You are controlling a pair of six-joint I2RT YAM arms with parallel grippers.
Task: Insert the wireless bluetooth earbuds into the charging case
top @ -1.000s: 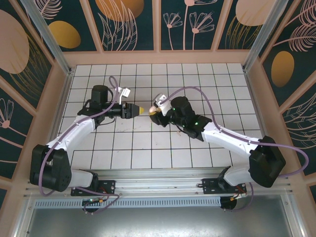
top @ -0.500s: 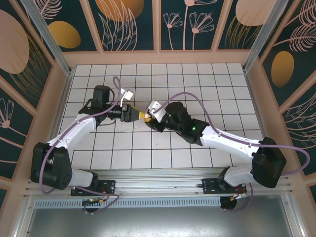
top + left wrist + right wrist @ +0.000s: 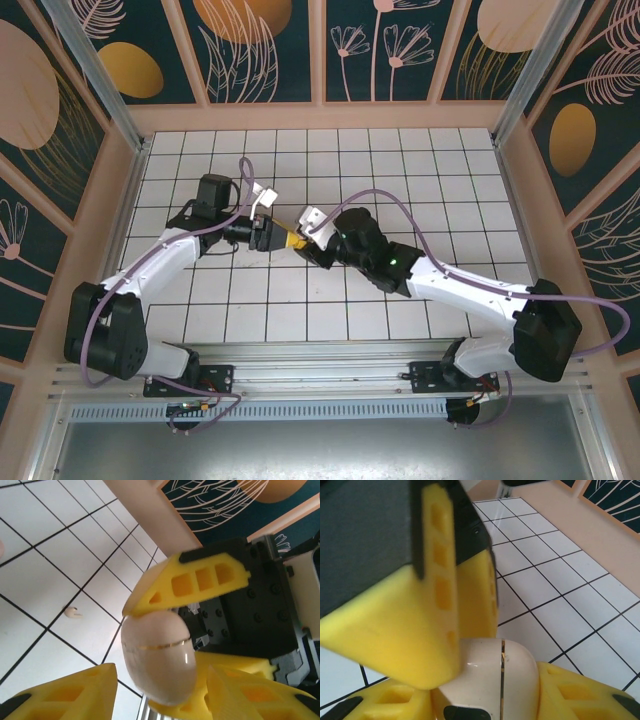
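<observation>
Pale-pink rounded plastic charging case [image 3: 157, 660], lid shut, sat clamped in right gripper [image 3: 482, 700], likely held up so left gripper [image 3: 160, 690] could open it. Left jaws straddled it, grip unclear. Tiny pale earbud [image 3: 73, 612] lay on white tile [image 3: 60, 565] beyond left fingertips.

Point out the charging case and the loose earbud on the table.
charging case [image 3: 157, 670]: left wrist view, on its pale shell below the seam.
loose earbud [image 3: 73, 612]: left wrist view, on its rounded body.

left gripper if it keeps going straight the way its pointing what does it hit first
The charging case, held in the right gripper: it sits right ahead of the left gripper, between its fingers. Depth is hard to judge.
</observation>
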